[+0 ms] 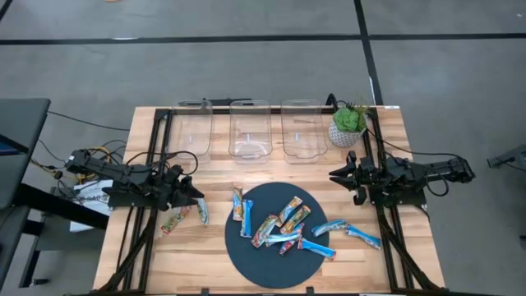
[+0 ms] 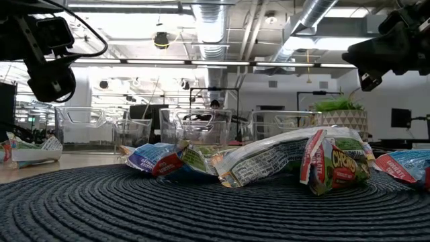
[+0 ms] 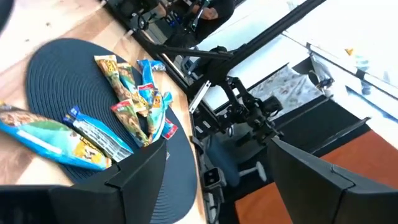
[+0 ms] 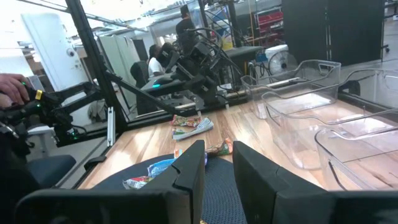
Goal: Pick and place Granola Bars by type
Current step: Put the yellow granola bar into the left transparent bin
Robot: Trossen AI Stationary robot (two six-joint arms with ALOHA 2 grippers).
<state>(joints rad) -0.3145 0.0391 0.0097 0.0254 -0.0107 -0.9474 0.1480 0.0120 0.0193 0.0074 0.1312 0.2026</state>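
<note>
Granola Bars [image 1: 283,226] lie overlapping on a round dark mat [image 1: 246,263] at lower centre. Left gripper [image 1: 194,196], fingers apart, hovers over the wood left of the mat; right gripper [image 1: 337,175], nearly together and empty, waits right. Overlapping, slippery wrappers risk a double pick

Granola Bars [image 3: 127,106] on dark mat [image 3: 56,68]

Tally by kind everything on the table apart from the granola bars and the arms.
clear bins: 3
potted plant: 1
round mat: 1
Total: 5
</note>
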